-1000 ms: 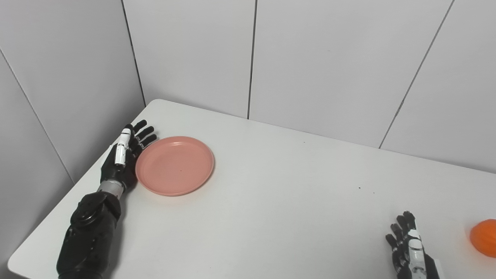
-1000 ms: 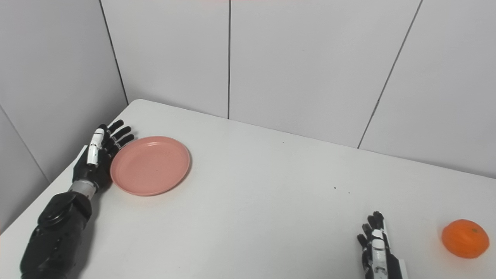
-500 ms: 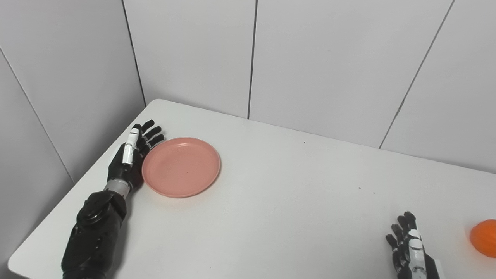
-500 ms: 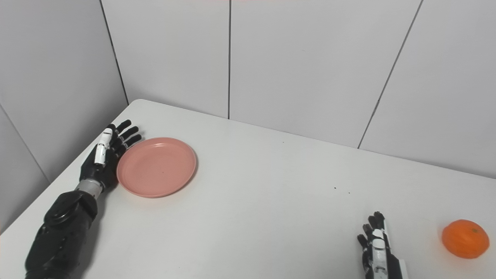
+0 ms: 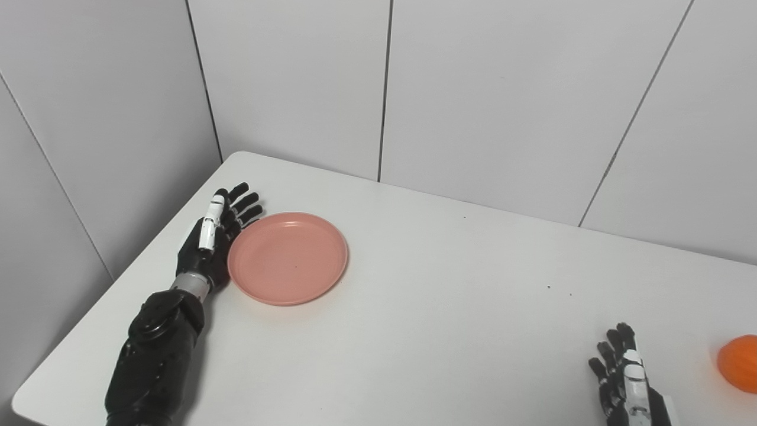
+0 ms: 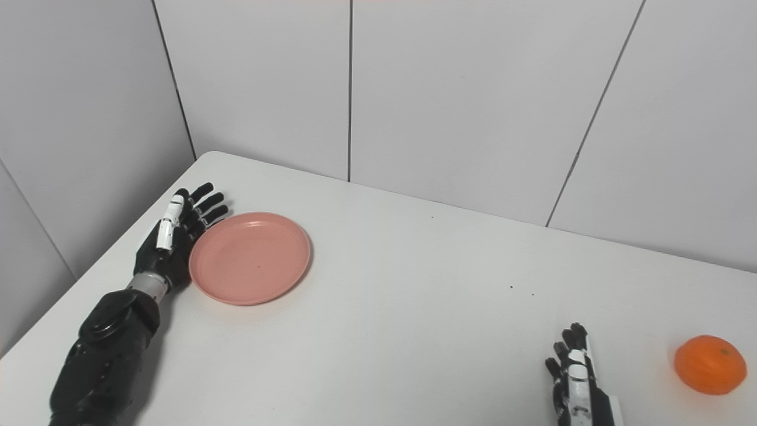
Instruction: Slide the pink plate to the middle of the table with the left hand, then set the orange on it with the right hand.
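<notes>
The pink plate [image 5: 288,258] lies flat on the left part of the white table [image 5: 443,307]. My left hand [image 5: 212,242] is open, fingers straight, its palm side pressed against the plate's left rim. The orange [image 6: 709,364] sits near the table's right front. My right hand [image 6: 573,378] rests open at the bottom edge, a short way left of the orange and not touching it. In the left eye view the orange [image 5: 738,362] is cut by the right edge.
Grey panelled walls [image 5: 473,89] close off the table at the back and along its left side. The table's left edge [image 5: 118,284] runs just beside my left forearm.
My left hand has pushed the pink plate steadily to the right, away from the table's left edge. The right hand and the orange have not moved.
</notes>
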`<move>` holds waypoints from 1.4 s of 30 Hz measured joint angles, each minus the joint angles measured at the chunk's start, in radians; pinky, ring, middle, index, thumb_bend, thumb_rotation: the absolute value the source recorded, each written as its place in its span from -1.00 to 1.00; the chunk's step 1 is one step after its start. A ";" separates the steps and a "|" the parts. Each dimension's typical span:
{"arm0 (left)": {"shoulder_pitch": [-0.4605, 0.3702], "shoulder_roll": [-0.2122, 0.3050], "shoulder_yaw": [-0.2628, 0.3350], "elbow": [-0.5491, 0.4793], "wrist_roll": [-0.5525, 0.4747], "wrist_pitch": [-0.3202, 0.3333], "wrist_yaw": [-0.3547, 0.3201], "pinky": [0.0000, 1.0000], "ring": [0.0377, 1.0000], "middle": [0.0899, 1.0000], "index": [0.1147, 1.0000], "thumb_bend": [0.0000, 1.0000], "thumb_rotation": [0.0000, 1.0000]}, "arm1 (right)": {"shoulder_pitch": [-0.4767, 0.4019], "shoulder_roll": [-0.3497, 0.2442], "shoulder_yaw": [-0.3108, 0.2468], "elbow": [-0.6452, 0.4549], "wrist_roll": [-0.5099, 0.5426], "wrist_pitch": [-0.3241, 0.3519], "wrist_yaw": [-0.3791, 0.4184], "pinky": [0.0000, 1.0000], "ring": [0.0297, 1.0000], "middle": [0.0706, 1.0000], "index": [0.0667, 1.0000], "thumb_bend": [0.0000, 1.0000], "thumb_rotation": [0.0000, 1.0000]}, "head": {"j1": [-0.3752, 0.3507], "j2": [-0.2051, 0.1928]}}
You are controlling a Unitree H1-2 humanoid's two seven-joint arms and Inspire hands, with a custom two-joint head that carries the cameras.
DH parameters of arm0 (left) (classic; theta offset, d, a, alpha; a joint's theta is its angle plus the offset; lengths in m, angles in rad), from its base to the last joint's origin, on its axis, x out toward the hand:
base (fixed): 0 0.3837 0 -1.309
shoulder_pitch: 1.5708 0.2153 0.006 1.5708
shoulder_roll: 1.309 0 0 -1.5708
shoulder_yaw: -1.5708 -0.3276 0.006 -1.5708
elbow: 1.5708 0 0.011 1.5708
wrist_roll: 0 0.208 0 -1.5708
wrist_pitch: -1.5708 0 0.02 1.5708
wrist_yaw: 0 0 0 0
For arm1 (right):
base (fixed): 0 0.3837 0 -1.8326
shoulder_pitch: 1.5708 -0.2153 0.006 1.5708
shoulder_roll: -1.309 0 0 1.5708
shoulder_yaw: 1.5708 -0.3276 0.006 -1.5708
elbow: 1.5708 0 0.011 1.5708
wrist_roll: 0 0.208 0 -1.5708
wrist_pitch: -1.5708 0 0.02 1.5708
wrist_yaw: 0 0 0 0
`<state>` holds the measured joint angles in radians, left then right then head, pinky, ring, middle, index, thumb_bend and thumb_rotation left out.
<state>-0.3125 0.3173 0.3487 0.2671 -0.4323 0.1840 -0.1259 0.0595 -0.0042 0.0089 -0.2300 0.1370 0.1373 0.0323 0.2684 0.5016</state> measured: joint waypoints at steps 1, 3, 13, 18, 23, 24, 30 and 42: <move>0.001 -0.005 -0.002 -0.008 0.001 0.003 0.001 0.68 0.69 0.69 0.66 -0.25 1.00 | 0.000 0.000 0.000 0.000 0.000 0.000 0.000 1.00 0.99 1.00 1.00 -0.63 1.00 | 0.000 0.000; 0.001 -0.013 -0.011 -0.013 0.002 0.004 0.001 0.66 0.68 0.68 0.65 -0.25 1.00 | 0.000 0.001 0.001 0.000 -0.001 0.000 -0.001 1.00 0.99 1.00 1.00 -0.63 1.00 | -0.005 0.000; 0.006 -0.044 -0.051 -0.079 0.005 0.071 0.001 0.65 0.68 0.68 0.64 -0.27 1.00 | 0.000 0.003 0.003 -0.001 -0.017 0.000 -0.002 1.00 1.00 1.00 1.00 -0.63 1.00 | -0.011 0.003; 0.009 -0.052 -0.067 -0.098 0.012 0.083 0.002 0.67 0.68 0.68 0.65 -0.27 1.00 | 0.000 0.004 0.004 -0.002 -0.025 0.000 -0.002 1.00 1.00 1.00 1.00 -0.61 1.00 | -0.012 0.006; 0.024 -0.067 -0.090 -0.134 0.026 0.102 0.005 0.68 0.71 0.70 0.66 -0.28 1.00 | 0.000 0.007 0.004 -0.003 -0.026 0.001 -0.004 1.00 1.00 1.00 1.00 -0.62 1.00 | -0.015 0.009; 0.025 -0.072 -0.094 -0.139 0.027 0.104 0.006 0.69 0.71 0.70 0.66 -0.28 1.00 | 0.000 0.007 0.004 -0.003 -0.026 0.001 -0.004 1.00 1.00 1.00 1.00 -0.62 1.00 | -0.015 0.009; 0.026 -0.100 -0.117 -0.162 0.027 0.122 0.010 0.66 0.69 0.68 0.64 -0.30 1.00 | 0.000 0.011 0.004 -0.007 -0.026 0.006 -0.005 1.00 0.99 1.00 1.00 -0.62 1.00 | -0.020 0.017; 0.009 -0.129 -0.166 -0.169 0.050 0.159 0.021 0.64 0.66 0.67 0.61 -0.25 1.00 | 0.001 0.020 0.005 -0.007 -0.033 0.007 -0.007 1.00 1.00 1.00 1.00 -0.63 1.00 | -0.040 0.031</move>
<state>-0.3039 0.1882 0.1824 0.0976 -0.3826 0.3427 -0.1047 0.0601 0.0153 0.0138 -0.2365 0.1035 0.1439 0.0251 0.2286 0.5323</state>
